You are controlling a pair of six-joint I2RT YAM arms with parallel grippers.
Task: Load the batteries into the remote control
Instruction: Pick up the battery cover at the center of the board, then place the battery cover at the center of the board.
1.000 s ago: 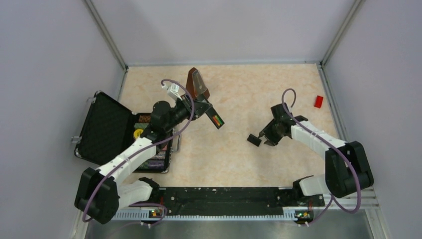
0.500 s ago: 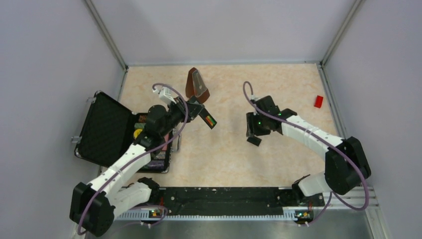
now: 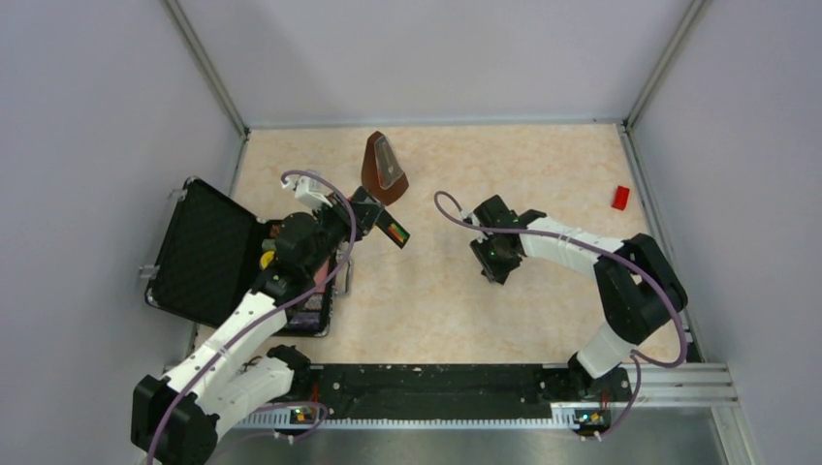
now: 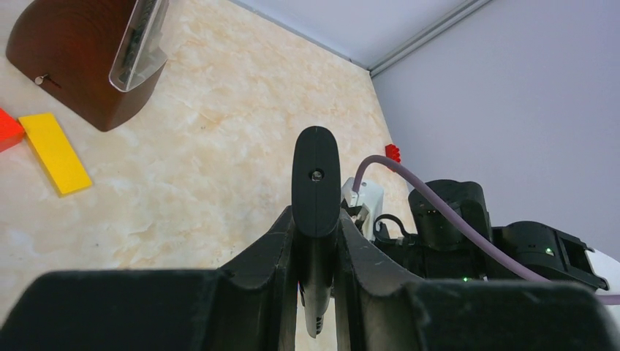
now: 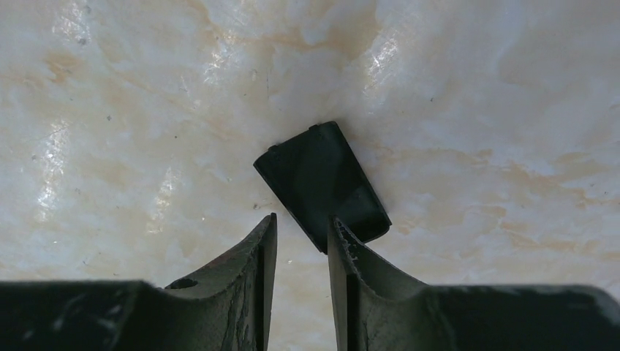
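Two batteries in; cover next.
Clamping remote control in left fingers; hovering right fingers, slightly parted, over battery cover; needs square pinch.

Left arm and right arm: white link shells, black joint housings, big black shoulder blocks. Both are bolted at the ends of the flat black base plate. A purple cable loops off each wrist and runs along the links back to that plate. Green LED on the right wrist housing. Left gripper and right gripper: matte black wedge fingers, right pair scuffed.
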